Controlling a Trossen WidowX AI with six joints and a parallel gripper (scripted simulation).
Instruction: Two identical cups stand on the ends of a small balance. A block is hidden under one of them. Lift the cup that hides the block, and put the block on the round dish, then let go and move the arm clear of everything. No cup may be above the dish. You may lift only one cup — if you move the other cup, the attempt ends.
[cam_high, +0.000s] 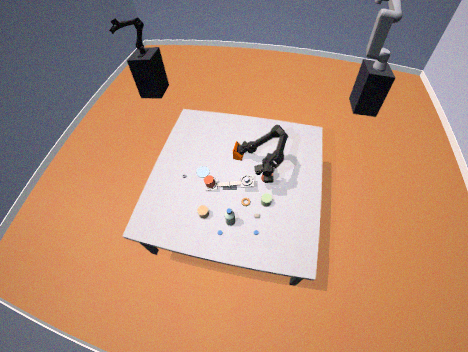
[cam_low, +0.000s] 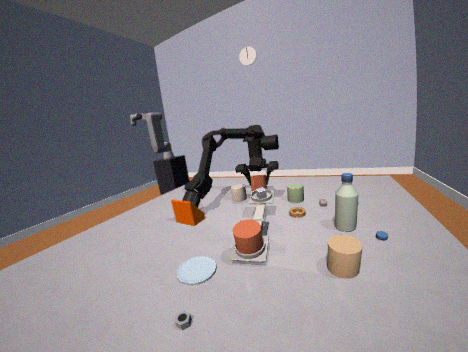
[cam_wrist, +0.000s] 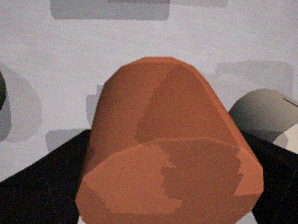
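Beyond the far end of the small pale balance (cam_high: 229, 184) (cam_low: 259, 214), the black pincer (cam_high: 264, 172) (cam_low: 258, 175) (cam_wrist: 159, 135) grips a red-orange tapered cup (cam_high: 262, 178) (cam_low: 258, 182) (cam_wrist: 172, 165), its fingers on opposite sides of the wall. Such a cup is probably light and stiff, smooth enough to turn if squeezed off-centre, so a level, steady hold suits it until its rim meets the surface (cam_high: 165, 210) (cam_low: 150, 295) (cam_wrist: 40, 45).

On the uncovered pan sits the small grey block (cam_high: 247, 180) (cam_low: 261, 192). It looks rigid and not fragile; two opposite flat faces, taken squarely from above, should serve best, since a corner grip could spin it. The identical red cup (cam_high: 209, 182) (cam_low: 248, 237) on the near pan must stay untouched; the round light-blue dish (cam_high: 203, 172) (cam_low: 197, 270) lies beside it.
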